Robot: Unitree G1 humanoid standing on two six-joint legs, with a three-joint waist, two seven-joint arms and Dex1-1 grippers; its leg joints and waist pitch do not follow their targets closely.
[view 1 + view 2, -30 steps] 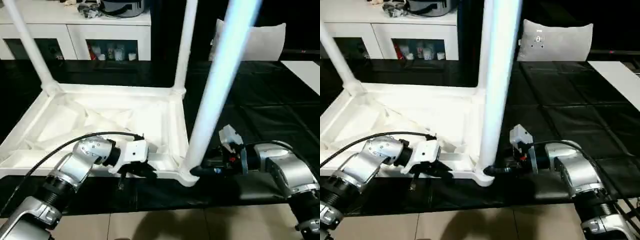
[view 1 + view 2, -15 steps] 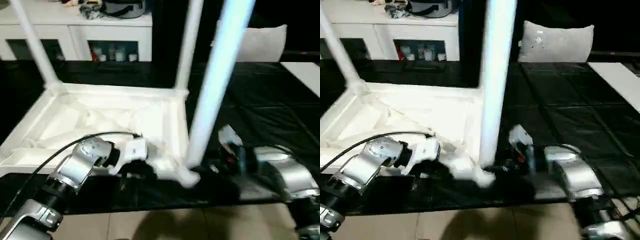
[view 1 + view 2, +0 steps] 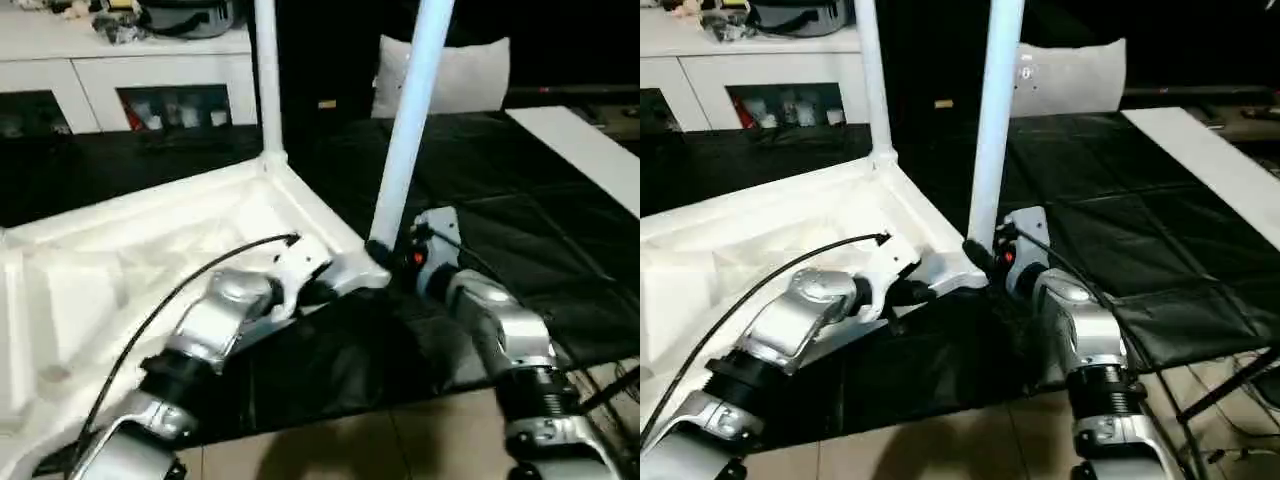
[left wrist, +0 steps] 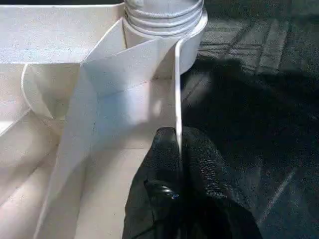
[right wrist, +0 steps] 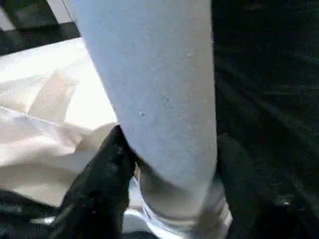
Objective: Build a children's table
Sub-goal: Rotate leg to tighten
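The children's table lies upside down, its white ribbed top (image 3: 150,250) on the black mat. One leg (image 3: 265,80) stands in the far corner socket. A second leg (image 3: 405,150) stands in the near right corner socket (image 4: 164,20). My left gripper (image 3: 322,291) is shut on the top's thin rim wall (image 4: 177,99) just beside that socket. My right gripper (image 3: 385,252) is shut on the base of the second leg (image 5: 154,89), one black finger (image 5: 99,184) on each side of it.
A white cabinet (image 3: 150,80) with shelves runs along the back. A pale pillow (image 3: 460,75) leans behind the legs. Black mat (image 3: 520,220) covers the work table to the right, with a white board (image 3: 590,150) at its far right edge. Bare tiles (image 3: 350,440) lie in front.
The view has shifted, and the table top has swung round, its gripped corner now farther from me. Both grippers have kept their holds and moved with it.
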